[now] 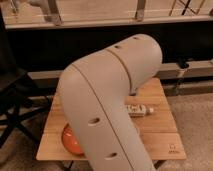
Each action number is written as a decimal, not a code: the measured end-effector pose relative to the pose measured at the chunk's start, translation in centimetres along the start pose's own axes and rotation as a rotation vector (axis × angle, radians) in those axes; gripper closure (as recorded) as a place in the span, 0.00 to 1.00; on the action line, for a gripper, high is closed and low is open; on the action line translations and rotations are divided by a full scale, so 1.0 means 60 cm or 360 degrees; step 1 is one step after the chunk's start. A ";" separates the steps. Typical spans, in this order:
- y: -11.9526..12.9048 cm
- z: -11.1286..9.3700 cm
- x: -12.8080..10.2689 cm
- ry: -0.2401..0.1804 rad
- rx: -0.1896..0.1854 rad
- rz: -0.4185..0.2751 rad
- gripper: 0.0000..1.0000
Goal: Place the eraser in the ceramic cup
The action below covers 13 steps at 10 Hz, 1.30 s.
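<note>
The small white oblong thing is a capped bottle with dark print. It lies on the wooden table [160, 137], just right of my arm. My large beige arm [107, 105] fills the middle of the view and covers much of the tabletop. The ceramic cup is hidden behind the arm. The gripper is out of view, so its place relative to the eraser does not show.
An orange bowl [70, 142] sits at the table's front left, half covered by the arm. A black chair frame [15, 102] stands to the left. A dark low wall with a railing [100, 20] runs behind the table.
</note>
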 end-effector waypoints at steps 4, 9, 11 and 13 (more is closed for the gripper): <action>0.024 -0.022 -0.035 0.0003 -0.0018 0.0072 1.00; 0.051 -0.045 -0.082 0.0003 -0.0043 0.0156 1.00; 0.065 -0.054 -0.099 0.0000 -0.0057 0.0186 1.00; 0.078 -0.062 -0.117 -0.0006 -0.0068 0.0223 1.00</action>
